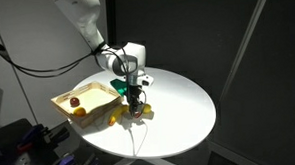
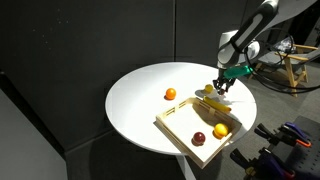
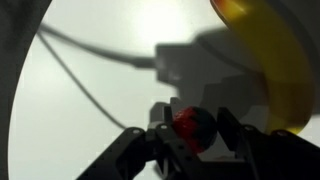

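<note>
- Two fruits (image 2: 199, 138) already lie in the tray (image 2: 178, 122).
- Gripper (image 3: 195, 130) fingers about half open, pinching a small red fruit (image 3: 190, 122) just above the table (image 2: 135, 105), beside the banana (image 2: 206, 96).
- Banana and orange (image 2: 171, 94) lie outside the tray, likely left to do.

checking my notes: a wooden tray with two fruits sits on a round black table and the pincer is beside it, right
Not quite: the table is white, not black, as both exterior views show. The rest stands: the wooden tray with two fruits sits on the round table and the pincer is beside it.
</note>
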You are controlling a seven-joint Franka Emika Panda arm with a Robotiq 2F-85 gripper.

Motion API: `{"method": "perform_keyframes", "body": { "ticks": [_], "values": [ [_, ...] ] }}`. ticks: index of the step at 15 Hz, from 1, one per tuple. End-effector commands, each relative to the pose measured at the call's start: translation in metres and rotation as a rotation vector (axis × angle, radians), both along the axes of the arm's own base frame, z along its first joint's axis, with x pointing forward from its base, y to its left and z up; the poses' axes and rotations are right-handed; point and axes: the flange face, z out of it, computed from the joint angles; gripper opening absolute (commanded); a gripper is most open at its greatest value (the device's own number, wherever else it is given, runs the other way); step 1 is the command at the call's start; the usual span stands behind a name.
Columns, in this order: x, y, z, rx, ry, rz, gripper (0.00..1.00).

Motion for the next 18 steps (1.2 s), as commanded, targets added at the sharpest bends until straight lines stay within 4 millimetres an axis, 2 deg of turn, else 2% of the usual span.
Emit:
{"method": "perform_keyframes", "body": {
  "ticks": [1,5,6,7,8,11,18],
  "values": [
    [0.006,-0.007,-0.001,0.003,-0.013,0.014,0.23],
    [0.006,-0.007,-0.003,0.003,-0.012,0.017,0.25],
    [0.006,-0.007,-0.003,0.003,-0.012,0.017,0.51],
    [0.006,-0.007,-0.003,0.003,-0.011,0.017,0.73],
    [0.007,-0.007,-0.003,0.003,-0.011,0.017,0.77],
    [0.007,-0.007,-0.002,0.004,-0.014,0.017,0.99],
    [0.003,-0.004,0.011,0.002,-0.01,0.015,1.0]
  ]
}}
